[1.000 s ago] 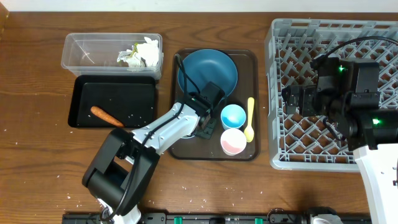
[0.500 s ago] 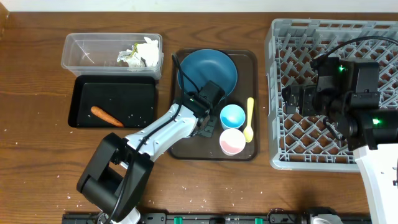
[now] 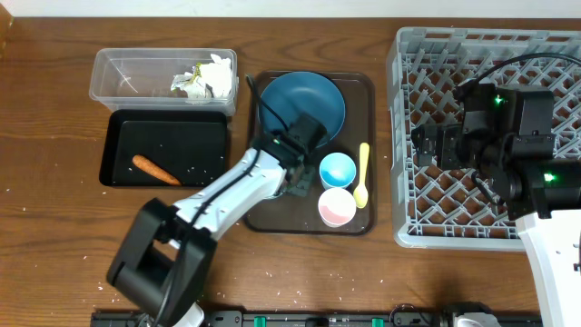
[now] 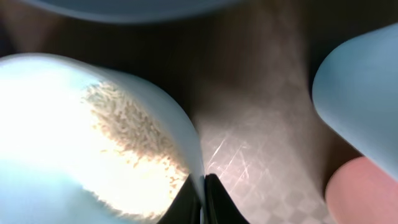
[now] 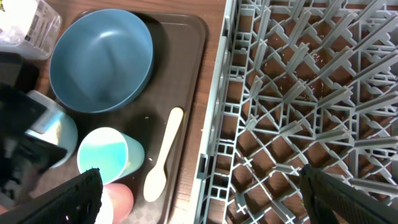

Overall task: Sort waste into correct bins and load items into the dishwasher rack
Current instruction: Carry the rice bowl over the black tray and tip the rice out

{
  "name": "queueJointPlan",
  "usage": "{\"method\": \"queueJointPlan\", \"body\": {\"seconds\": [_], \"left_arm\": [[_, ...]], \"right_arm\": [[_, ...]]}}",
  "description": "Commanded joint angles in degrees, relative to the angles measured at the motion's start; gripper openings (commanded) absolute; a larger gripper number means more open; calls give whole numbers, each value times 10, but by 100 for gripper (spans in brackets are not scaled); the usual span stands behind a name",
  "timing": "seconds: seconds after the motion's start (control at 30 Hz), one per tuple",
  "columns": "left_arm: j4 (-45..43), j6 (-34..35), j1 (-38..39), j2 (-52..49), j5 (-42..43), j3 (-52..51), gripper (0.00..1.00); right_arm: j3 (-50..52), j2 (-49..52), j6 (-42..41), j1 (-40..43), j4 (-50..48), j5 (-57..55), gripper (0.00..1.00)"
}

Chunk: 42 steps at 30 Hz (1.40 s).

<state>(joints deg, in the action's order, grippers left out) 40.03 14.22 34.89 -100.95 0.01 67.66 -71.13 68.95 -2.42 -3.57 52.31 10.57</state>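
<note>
Pinching the bowl rim in my left jaws, one finger inside and one outside. Bowl is a little above the tray, just beside the plate and blue cup. Rice is heaped against the gripped wall, so I judge a tilt spills it jaw-side. Bowl is round, no long axis. Left arm is nearer; right jaws hang spread and empty over the rack edge. Overhead, my wrist hides the bowl.

L grip pinched on bowl rim, arm reaching fwd | R grip wide open
</note>
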Motion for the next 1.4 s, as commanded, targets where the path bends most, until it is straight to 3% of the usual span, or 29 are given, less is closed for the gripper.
{"method": "queueJointPlan", "body": {"seconds": [0.0, 0.3, 0.53, 0.93, 1.23, 1.37], "left_arm": [[30, 26, -32, 49, 2, 48, 6], [49, 24, -184, 156, 121, 64, 6], [49, -7, -337, 165, 241, 63, 6], [37, -68, -568, 65, 506, 61, 6], [-24, -69, -660, -46, 769, 61, 6], [-24, -69, -680, -71, 835, 58, 6]], "right_arm": [[-10, 1, -7, 2, 0, 4, 99], [-10, 1, -7, 2, -1, 4, 99], [-10, 1, -8, 2, -2, 4, 99], [-10, 1, -8, 2, 0, 5, 99], [-10, 1, -8, 2, 2, 5, 99], [-10, 1, -8, 2, 4, 5, 99]]}}
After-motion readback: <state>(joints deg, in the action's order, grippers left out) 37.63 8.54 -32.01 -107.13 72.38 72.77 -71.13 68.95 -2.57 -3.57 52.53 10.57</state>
